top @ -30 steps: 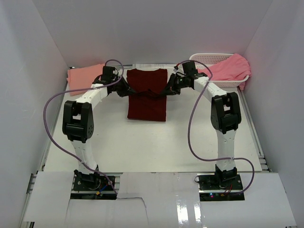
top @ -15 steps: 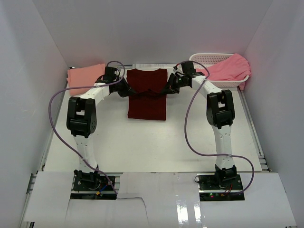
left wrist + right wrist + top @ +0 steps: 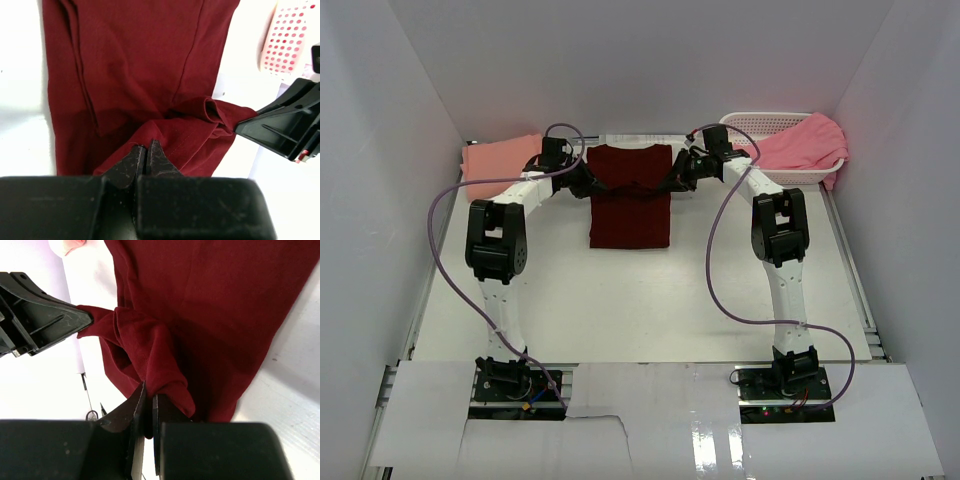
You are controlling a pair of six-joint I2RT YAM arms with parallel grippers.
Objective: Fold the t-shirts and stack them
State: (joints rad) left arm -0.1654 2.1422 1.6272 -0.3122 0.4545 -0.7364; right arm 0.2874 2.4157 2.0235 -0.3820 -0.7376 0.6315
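Fingers (image 3: pixel 127 167) were pressed tight on cloth: the left gripper (image 3: pixel 145 150) and right gripper (image 3: pixel 148 390) each pinched one side of a raised fold in the maroon t-shirt (image 3: pixel 630 215), which lay far-middle on the table (image 3: pixel 620 300). It was held loosely between them, I'd guess, to fold evenly.

Bright, even light — soft shadows
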